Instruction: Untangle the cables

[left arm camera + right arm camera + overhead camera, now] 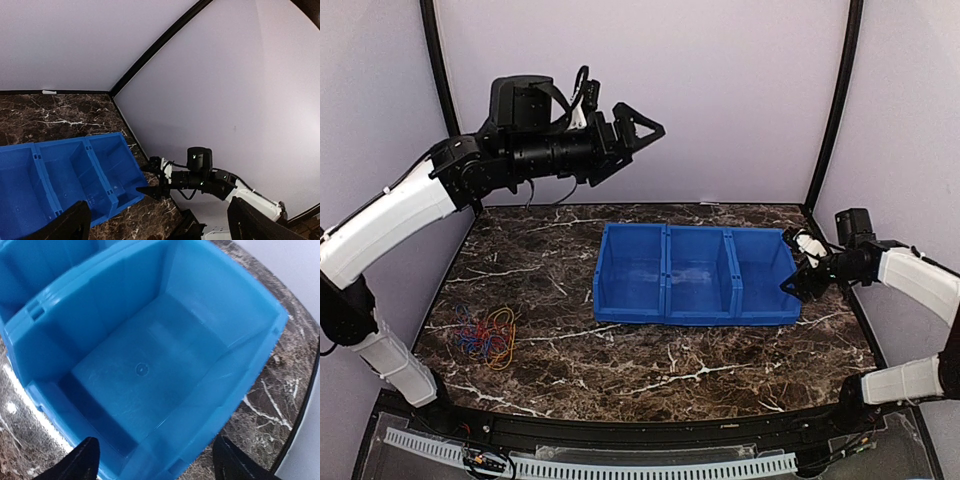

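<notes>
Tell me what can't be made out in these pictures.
- The cables: top view, too small to trace single loops; absent from both wrist views.
- Left claw: left wrist view, fingers cut off by the bottom edge.
- Right claw: right wrist view, likewise.
- Blue bin: right wrist view, other compartments run off the top-left edge.

We see the cables point(486, 337) in red, blue and yellow-tan; the table point(550, 260) is dark brown marble veined in white, the bin point(695, 316) plain bright blue, the walls point(740, 90) a pale, unpatterned lilac
</notes>
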Controlling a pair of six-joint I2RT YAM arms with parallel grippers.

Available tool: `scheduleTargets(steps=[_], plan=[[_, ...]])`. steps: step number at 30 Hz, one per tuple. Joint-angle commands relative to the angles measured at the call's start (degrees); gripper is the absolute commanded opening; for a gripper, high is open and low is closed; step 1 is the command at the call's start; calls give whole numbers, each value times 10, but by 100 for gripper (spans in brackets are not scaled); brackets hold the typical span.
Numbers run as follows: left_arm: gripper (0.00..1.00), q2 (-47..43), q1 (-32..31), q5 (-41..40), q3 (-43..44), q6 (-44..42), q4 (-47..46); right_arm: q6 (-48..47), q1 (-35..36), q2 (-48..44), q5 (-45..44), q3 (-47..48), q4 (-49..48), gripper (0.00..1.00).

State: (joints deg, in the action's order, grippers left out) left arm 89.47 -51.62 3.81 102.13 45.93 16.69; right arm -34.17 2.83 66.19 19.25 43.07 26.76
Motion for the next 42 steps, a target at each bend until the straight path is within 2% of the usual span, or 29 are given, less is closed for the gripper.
scheduleTargets(steps=[1, 2, 5, 9, 13, 15, 20, 22, 23, 25, 29, 32, 34, 38, 42], plan=[[99, -79, 13, 7, -159, -136, -85, -3, 23, 69, -6, 33, 7, 74], [99, -89, 14, 6, -216, -153, -87, -4, 30, 86, -2, 45, 9, 72], [99, -125, 14, -95, -314, -217, -64, 2, 49, 145, 18, 86, 8, 62], [99, -200, 14, -198, -440, -260, -97, 18, 82, 228, 46, 173, 24, 54], [99, -241, 15, -231, -488, -263, -90, 33, 95, 307, 65, 262, 50, 51], [99, -240, 16, -260, -488, -237, -54, 34, 94, 319, 70, 288, 70, 54], [99, -192, 17, -285, -473, -229, 44, 23, 94, 236, 54, 253, 61, 78], [92, -192, 20, -266, -491, -209, 38, 20, 94, 190, 45, 237, 63, 82], [81, -193, 23, -261, -502, -196, 39, 18, 94, 169, 44, 226, 64, 83], [69, -186, 35, -246, -511, -155, 52, 13, 94, 128, 51, 197, 62, 83], [60, -160, 43, -228, -510, -92, 79, 8, 95, 58, 73, 103, 14, 83], [51, -143, 44, -212, -520, -68, 56, 13, 95, 29, 83, 55, -17, 83], [39, -121, 44, -201, -517, -60, 43, 17, 94, 13, 101, 39, -29, 83], [32, -71, 44, -220, -486, -53, 47, 18, 94, -4, 120, 27, -35, 83], [27, -27, 47, -241, -464, -75, 12, 17, 94, -10, 129, 12, -43, 83]])
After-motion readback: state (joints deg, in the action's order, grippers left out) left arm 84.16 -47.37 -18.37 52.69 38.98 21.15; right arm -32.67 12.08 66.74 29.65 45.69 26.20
